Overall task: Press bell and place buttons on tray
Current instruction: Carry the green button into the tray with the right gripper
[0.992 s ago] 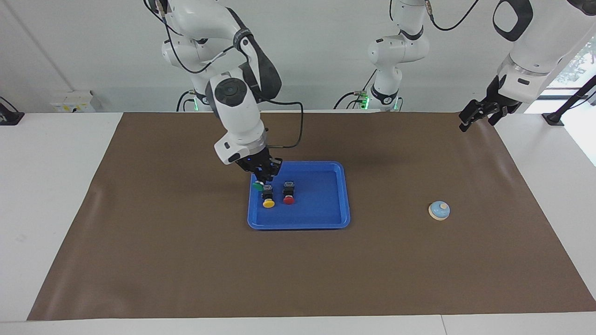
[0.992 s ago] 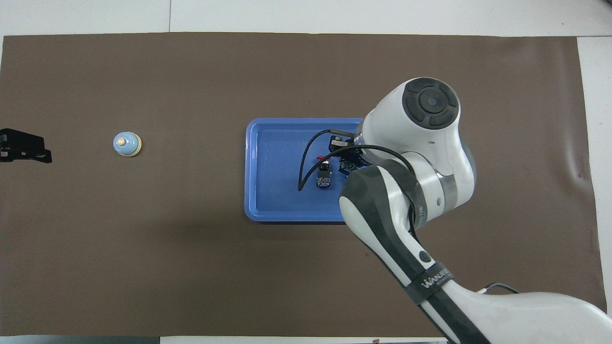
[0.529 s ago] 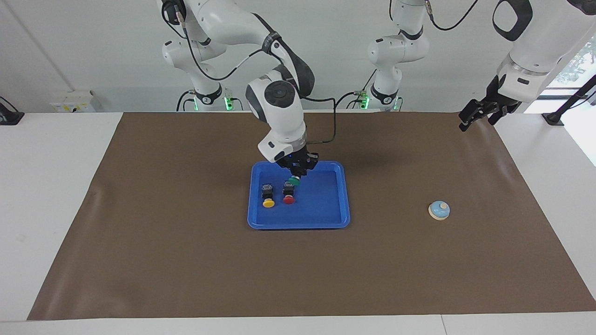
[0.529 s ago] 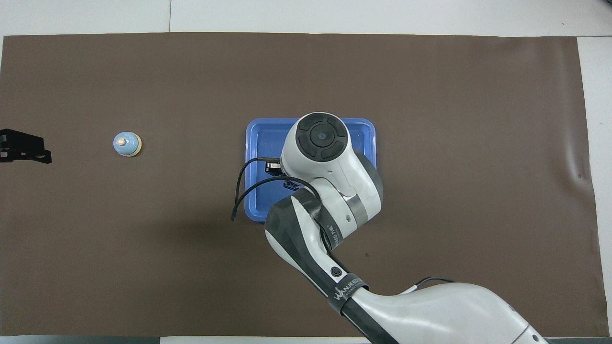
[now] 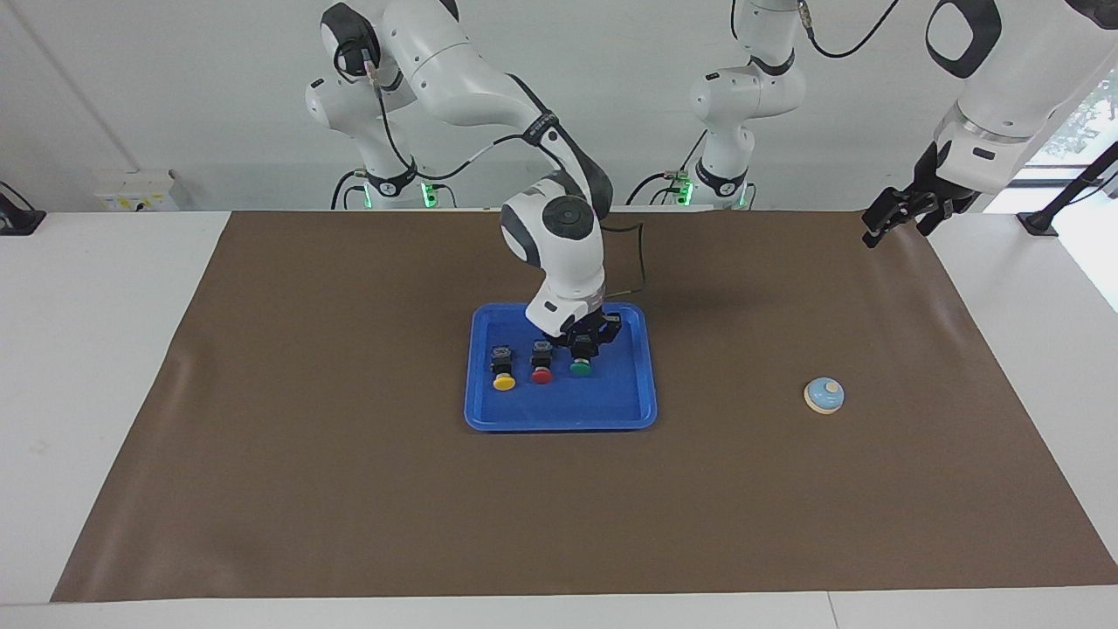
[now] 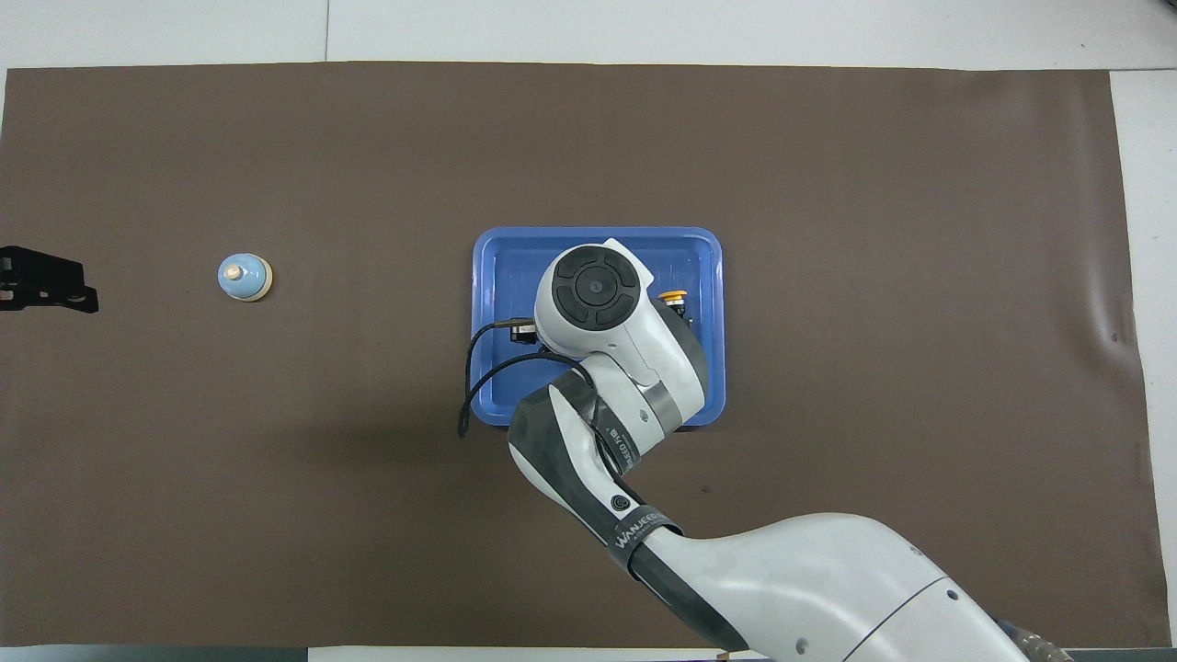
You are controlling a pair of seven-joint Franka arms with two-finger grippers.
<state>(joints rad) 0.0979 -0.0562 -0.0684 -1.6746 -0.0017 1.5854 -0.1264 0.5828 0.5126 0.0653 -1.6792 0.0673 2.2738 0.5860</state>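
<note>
The blue tray (image 5: 611,393) lies mid-table on the brown mat. In it, side by side in a row, are the yellow button (image 5: 503,382), the red button (image 5: 542,376) and the green button (image 5: 581,368). My right gripper (image 5: 583,353) reaches down into the tray and is shut on the green button's black body, which is low at the tray floor. In the overhead view my right arm covers most of the tray (image 6: 515,248); only the yellow button (image 6: 676,297) shows. The light-blue bell (image 5: 824,395) (image 6: 245,278) stands alone toward the left arm's end. My left gripper (image 5: 876,225) (image 6: 78,292) waits open over the mat's edge.
The brown mat (image 5: 349,489) covers most of the white table. A black cable (image 6: 474,386) loops from my right wrist over the tray's rim. The bases of my two arms stand at the robots' edge of the table.
My right gripper has carried the green button from above the yellow one, across the tray toward the left arm's end, and lowered it beside the red button. The left arm has not moved.
</note>
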